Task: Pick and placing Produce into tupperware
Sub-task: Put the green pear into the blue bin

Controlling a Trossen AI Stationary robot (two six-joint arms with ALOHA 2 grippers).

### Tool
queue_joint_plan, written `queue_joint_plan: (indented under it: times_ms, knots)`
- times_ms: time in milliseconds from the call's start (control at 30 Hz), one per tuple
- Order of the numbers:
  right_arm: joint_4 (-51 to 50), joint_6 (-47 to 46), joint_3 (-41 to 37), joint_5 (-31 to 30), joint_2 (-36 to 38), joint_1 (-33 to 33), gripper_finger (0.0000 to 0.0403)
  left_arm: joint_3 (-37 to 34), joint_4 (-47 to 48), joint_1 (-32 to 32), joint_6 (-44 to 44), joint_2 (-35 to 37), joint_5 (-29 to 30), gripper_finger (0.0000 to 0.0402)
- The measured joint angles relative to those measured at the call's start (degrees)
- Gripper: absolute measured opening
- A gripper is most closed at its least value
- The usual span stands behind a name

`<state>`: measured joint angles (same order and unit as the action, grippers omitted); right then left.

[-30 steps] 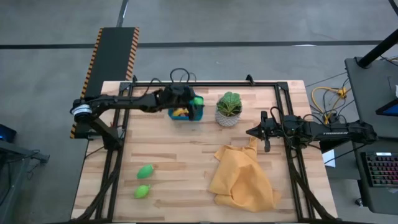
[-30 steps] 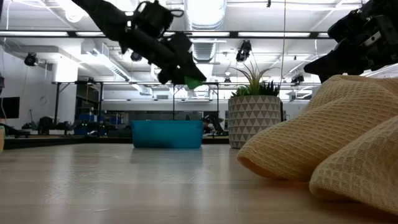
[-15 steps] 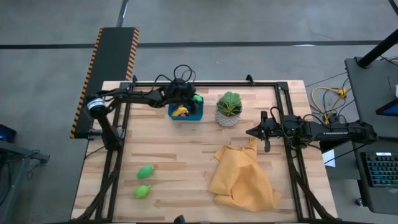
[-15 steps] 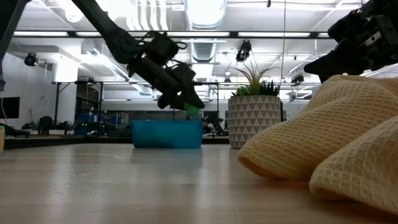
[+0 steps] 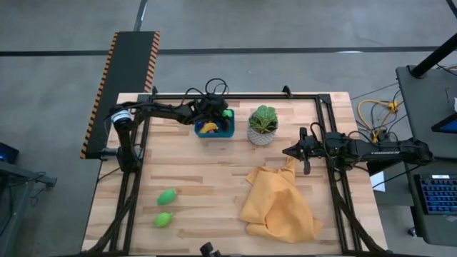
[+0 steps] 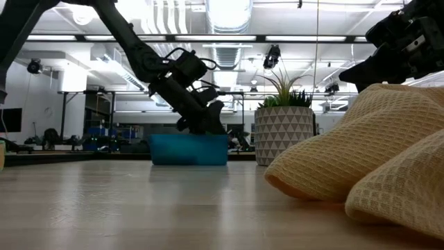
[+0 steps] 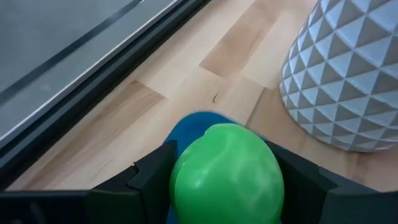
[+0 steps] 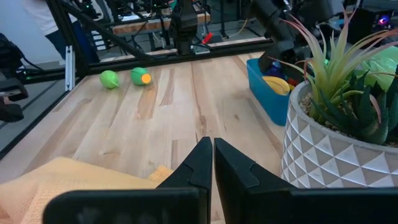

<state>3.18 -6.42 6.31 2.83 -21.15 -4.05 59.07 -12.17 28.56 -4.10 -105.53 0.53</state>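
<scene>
One green produce piece [image 7: 227,171] clamped in left jaws — over tupperware [image 5: 223,130], right jaws together.

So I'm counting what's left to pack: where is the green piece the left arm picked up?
The green piece sits between the left gripper's fingers, over the far end of the tupperware, just left of the potted plant in the high view.

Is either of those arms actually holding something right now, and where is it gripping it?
Yes. The left gripper holds a round green toy fruit by its sides, jaws shut on it, over the teal tupperware. The right gripper is shut and holds nothing.
</scene>
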Motion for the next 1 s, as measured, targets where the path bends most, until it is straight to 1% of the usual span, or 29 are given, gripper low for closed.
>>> queue_joint_plan:
  times_ms: [1000]
  knots:
    - [0.0, 0.0, 0.0, 0.0, 0.0, 0.0, 0.0009, -0.3, 2.4, 0.0, 0.6, 1.0, -0.1, 0.0210]
